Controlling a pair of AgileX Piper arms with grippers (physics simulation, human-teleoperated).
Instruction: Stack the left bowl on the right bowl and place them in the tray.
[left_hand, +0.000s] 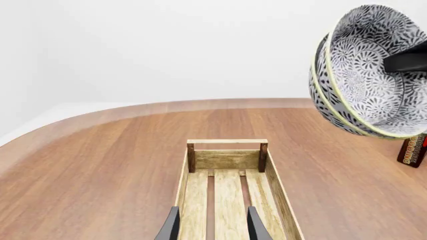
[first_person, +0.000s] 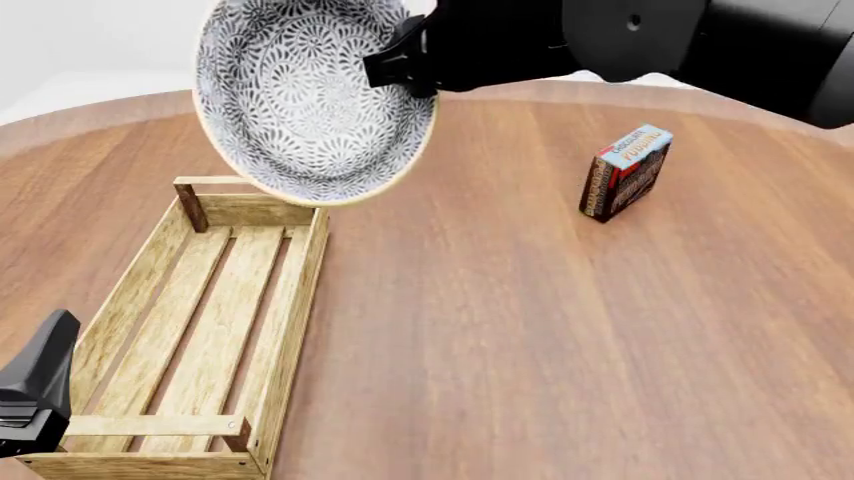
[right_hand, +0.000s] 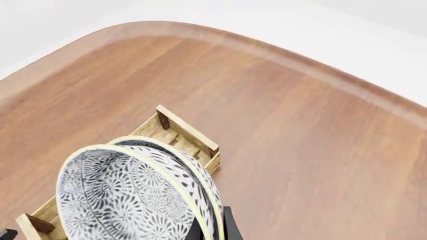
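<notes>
2 nested bowls (first_person: 314, 95) pinched at rim by right gripper (first_person: 400, 62), tilted, above tray's (first_person: 300, 300) far end; tray's long axis runs away. Left gripper (left_hand: 212, 227) parted, empty.

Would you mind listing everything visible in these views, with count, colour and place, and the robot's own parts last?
bowls: two, grey-and-white floral with cream rims, nested one inside the other, held tilted in the air above the far end of the tray.
tray: one, light wood with a slatted bottom, lying lengthwise on the left part of the table, nothing in it.
small box: one, red and blue print, standing on the table at the right, apart from the tray.
table: one, brown wood with a rounded far edge.
right gripper: black, shut on the rim of the nested bowls.
left gripper: black, open and holding nothing, over the near end of the tray.
</notes>
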